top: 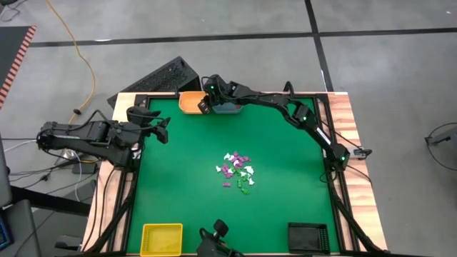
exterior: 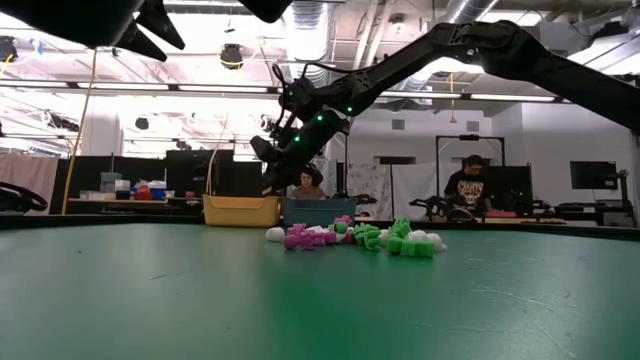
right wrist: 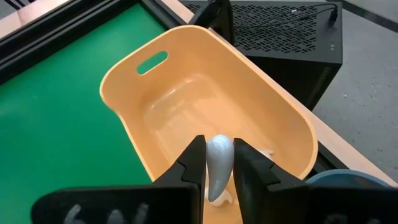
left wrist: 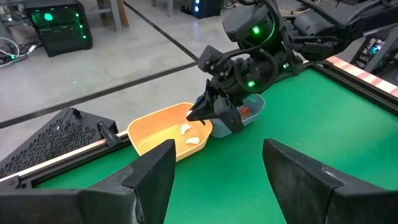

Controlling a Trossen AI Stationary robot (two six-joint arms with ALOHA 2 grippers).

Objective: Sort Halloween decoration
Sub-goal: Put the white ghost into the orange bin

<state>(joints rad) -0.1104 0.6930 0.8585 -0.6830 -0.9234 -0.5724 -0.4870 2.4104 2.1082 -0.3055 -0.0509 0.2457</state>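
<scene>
no words, numbers or signs can be read anywhere here, not on the trays, the arms or the green tabletop.

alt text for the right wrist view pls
The right gripper hangs over an orange tray, a white trinket between its fingertips. Green table lies beside the tray, with a black mesh box beyond.

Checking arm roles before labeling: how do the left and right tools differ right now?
The right tool is at the table's far edge over the orange tray, fingers nearly together around a white trinket. The left tool hangs over bare green mat near the table's left edge, fingers wide apart and empty. Both are dark two-finger tools, clear of the trinket pile.
</scene>
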